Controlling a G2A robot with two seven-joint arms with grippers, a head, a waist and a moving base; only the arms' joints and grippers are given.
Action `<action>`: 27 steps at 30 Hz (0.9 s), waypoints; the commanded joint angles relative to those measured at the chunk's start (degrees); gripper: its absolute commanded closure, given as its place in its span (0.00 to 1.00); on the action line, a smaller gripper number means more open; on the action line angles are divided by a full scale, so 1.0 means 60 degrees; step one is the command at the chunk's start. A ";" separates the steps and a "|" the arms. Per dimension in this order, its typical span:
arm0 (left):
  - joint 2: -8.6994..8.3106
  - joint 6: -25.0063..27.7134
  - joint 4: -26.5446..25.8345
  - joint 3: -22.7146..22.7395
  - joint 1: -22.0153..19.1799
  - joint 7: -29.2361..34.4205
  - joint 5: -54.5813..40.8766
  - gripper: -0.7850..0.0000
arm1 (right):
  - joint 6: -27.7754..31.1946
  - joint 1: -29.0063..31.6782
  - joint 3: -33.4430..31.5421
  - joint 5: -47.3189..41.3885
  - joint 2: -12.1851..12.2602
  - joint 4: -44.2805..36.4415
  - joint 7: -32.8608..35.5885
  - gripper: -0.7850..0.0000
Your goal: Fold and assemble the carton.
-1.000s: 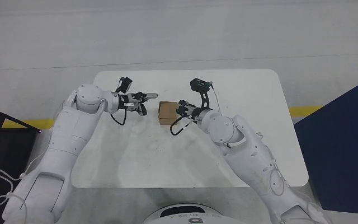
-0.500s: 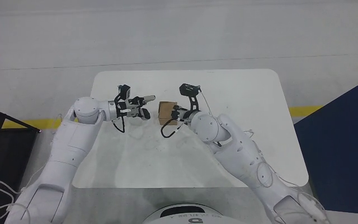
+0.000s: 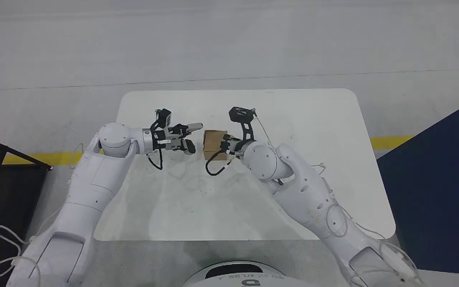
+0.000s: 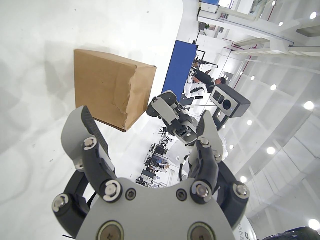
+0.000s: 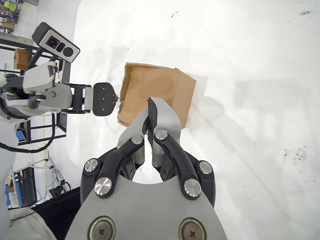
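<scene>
White table (image 3: pixel 315 143) on grey floor (image 3: pixel 229 43) holds carton (image 3: pixel 213 142); left fingers (image 4: pixel 72 128) apart, right fingers (image 5: pixel 167 116) together

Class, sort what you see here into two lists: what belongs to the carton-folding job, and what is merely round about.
Job: carton, left gripper, right gripper.
Round about: table, blue partition, yellow floor line.

Brightly, evenly lit from ceiling lamps (image 4: pixel 270 150); soft shadows beside the carton (image 5: pixel 155 86) on the white table (image 5: pixel 225 38); fisheye bending at wrist-view edges.
</scene>
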State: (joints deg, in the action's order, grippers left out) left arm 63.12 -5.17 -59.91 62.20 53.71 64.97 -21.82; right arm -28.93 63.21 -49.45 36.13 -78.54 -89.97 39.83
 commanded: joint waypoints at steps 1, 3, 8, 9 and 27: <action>0.0025 -0.0003 0.0083 -0.0066 -0.0063 0.0024 -0.0031 0.00 | -0.0020 -0.0042 -0.0007 0.0012 -0.0011 0.0011 0.0047 1.00; 0.0044 0.0003 0.0154 -0.0109 -0.0112 0.0035 -0.0059 0.00 | -0.0020 -0.0025 -0.0085 -0.0046 -0.0007 -0.0069 0.0089 1.00; 0.0119 0.0040 0.0384 -0.0273 -0.0273 0.0124 -0.0197 0.00 | 0.0037 0.0044 -0.0212 -0.0085 0.0007 -0.0216 0.0198 1.00; 0.0131 0.0042 0.0422 -0.0297 -0.0291 0.0143 -0.0226 0.00 | 0.0029 0.0037 -0.0184 -0.0031 0.0004 -0.0162 0.0202 1.00; 0.1107 0.0229 0.1654 -0.2258 -0.1677 0.1188 -0.1053 0.00 | 0.0134 0.2497 -0.2685 0.0830 0.0690 -0.3488 0.1309 1.00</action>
State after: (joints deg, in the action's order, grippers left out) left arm 69.26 -4.02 -50.49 49.53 44.28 71.69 -27.58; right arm -28.10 77.04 -64.77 40.81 -74.59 -110.02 47.47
